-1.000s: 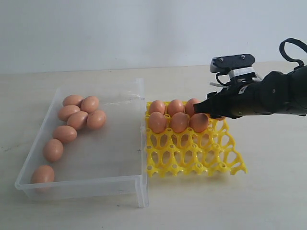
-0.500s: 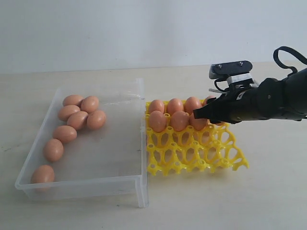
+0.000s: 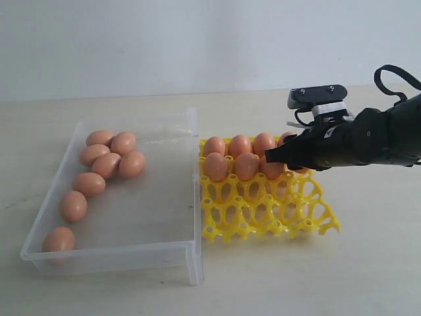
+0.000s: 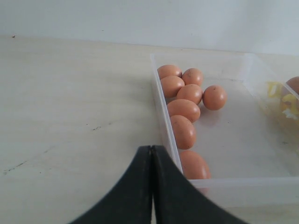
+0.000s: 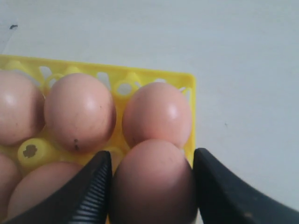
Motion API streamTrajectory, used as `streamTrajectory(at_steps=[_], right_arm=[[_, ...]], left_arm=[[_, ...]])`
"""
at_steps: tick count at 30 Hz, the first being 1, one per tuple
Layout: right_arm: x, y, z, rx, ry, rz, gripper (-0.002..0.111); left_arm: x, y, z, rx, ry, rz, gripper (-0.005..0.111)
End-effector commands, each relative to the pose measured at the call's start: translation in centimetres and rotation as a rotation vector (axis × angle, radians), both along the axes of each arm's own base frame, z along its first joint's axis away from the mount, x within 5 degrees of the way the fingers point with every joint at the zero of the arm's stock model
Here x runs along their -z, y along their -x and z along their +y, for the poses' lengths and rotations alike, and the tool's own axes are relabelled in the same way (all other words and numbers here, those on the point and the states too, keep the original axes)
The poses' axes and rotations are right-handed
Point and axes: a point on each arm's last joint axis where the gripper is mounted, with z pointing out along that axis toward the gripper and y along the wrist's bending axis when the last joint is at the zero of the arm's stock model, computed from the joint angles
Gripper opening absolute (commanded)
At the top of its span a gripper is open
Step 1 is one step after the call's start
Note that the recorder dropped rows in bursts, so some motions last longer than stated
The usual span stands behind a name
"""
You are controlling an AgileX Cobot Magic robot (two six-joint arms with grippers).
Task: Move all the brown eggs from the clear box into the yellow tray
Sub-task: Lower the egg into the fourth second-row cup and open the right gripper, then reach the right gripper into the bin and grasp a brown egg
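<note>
The right gripper (image 5: 153,158) has its jaws pinching a brown egg (image 5: 152,186) at the yellow tray (image 3: 263,217) edge; the left gripper (image 4: 152,150) has its jaws pressed together.

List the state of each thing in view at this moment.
Box, open, eight eggs lying loose inside.
Tray, seven eggs seated in the two back rows, front rows unfilled.
Right gripper, shut on an egg at the tray's edge.
Left gripper, shut, holding nothing, outside the box.
</note>
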Motion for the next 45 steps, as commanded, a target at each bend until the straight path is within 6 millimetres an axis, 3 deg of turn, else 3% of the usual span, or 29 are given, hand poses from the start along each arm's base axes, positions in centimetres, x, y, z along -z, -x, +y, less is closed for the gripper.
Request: streamTrajectory(at_steps=[1,4,12,15,19,22,27,30,32,36,45], right_arm=[[-0.9,-0.1,-0.1,0.011,-0.014,-0.031,0.041],[-1.9,0.0,-0.2,0.011,-0.023,-0.058,0.058],[-3.4,0.3,-0.2,0.007,-0.037,-0.077,0.059],[-5.3,1.1,0.8,-0.018,-0.068,-0.093,0.056],[-8.3,2.8,6.3,-0.256,-0.044,0.058,0.046],[-10.6,3.5,11.0,-0.414,-0.035,0.151,0.048],[-12.2,4.4,17.5,-0.624,0.003,0.192,0.051],[-11.6,3.8,22.3,-0.734,0.073,0.193,0.051],[-10.1,2.8,23.9,-0.765,0.149,0.155,0.051],[-8.0,1.4,26.4,-0.812,0.257,0.085,0.051],[-5.6,0.4,31.0,-0.952,0.224,-0.044,0.051]], left_arm=[[-0.2,0.0,0.0,-0.001,0.0,-0.013,0.0],[-0.2,0.0,0.0,-0.001,0.0,-0.013,0.0],[-0.2,0.0,0.0,-0.001,0.0,-0.013,0.0],[-0.2,0.0,0.0,-0.001,0.0,-0.013,0.0],[-0.2,0.0,0.0,-0.001,0.0,-0.013,0.0],[-0.2,0.0,0.0,-0.001,0.0,-0.013,0.0],[-0.2,0.0,0.0,-0.001,0.0,-0.013,0.0],[-0.2,0.0,0.0,-0.001,0.0,-0.013,0.0],[-0.2,0.0,0.0,-0.001,0.0,-0.013,0.0],[-0.2,0.0,0.0,-0.001,0.0,-0.013,0.0],[-0.2,0.0,0.0,-0.001,0.0,-0.013,0.0]])
